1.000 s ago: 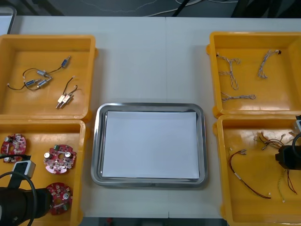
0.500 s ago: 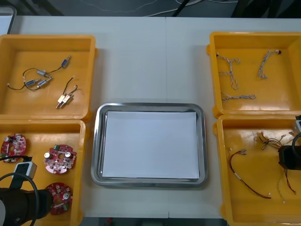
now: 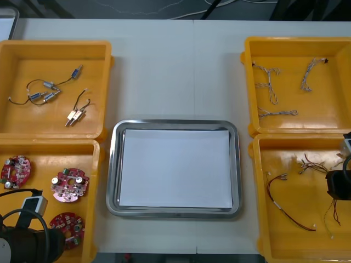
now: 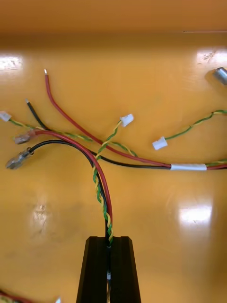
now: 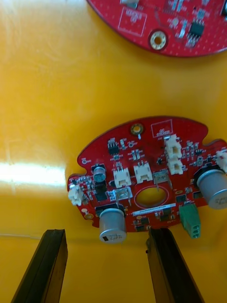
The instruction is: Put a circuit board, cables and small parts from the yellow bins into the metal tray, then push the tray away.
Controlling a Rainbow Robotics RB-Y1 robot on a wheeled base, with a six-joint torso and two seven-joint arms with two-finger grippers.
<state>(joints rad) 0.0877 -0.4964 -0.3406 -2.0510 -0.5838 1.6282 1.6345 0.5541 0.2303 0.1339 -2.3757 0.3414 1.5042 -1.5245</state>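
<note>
Here, the right gripper (image 4: 109, 240) is working low in the near right bin (image 3: 299, 241), its fingers clamping together on a bundle of cables (image 4: 101, 189) (a black lead (image 4: 132, 165) is running among the red and the twisted yellow ones) whose loose ends are fanning out across the bin floor. Across the table, the left gripper (image 5: 106, 232) is hanging over the near left bin (image 3: 44, 159), fingers standing apart, with a red board (image 5: 146, 189) lying flat just beyond their tips. The tray (image 3: 112, 164), white inside, is sitting between the bins.
</note>
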